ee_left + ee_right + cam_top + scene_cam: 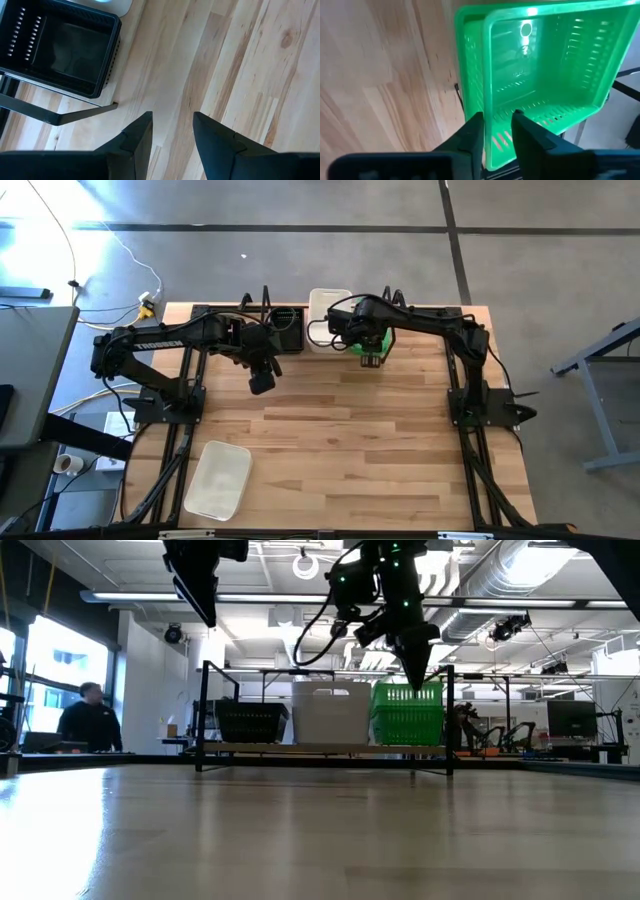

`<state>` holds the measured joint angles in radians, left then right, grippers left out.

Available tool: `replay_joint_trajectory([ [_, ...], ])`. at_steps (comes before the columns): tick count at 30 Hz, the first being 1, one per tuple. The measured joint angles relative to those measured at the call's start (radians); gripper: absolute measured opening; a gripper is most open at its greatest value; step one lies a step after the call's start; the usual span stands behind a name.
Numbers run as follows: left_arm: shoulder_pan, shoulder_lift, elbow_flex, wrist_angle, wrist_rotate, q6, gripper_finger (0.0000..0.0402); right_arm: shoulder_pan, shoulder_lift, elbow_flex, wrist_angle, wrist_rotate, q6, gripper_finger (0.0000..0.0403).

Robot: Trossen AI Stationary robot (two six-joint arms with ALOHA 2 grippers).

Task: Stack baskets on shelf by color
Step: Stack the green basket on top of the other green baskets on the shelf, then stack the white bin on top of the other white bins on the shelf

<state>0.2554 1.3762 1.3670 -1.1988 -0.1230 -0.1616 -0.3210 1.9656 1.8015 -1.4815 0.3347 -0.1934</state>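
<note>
Here the right claw (496, 131) is seen parted over the green basket's (540, 75) rim on the shelf (325, 748) — left claw (172, 134) held released above the desk (240, 65).

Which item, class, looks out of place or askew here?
A white basket lies alone on the table's near left corner, far from the shelf. On the shelf's right, the top green basket sits askew, not nested squarely in the one beneath.

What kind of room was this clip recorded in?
Most likely a robotics lab or workshop. The low view shows exposed ceiling ducts, a person at a desk with monitors, and more benches behind the wooden table.
</note>
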Motion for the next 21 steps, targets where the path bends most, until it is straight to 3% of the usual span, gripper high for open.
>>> replay_joint_trajectory([
  [14,0.0,0.0,0.0,0.0,0.001,-0.001,0.0131,0.001,-0.009,0.0,-0.011,-0.042,0.106,0.0094],
  [21,-0.01,-0.044,0.001,-0.053,0.106,-0.021,0.0131,0.002,-0.021,0.044,-0.079,-0.08,0.244,0.0094],
])
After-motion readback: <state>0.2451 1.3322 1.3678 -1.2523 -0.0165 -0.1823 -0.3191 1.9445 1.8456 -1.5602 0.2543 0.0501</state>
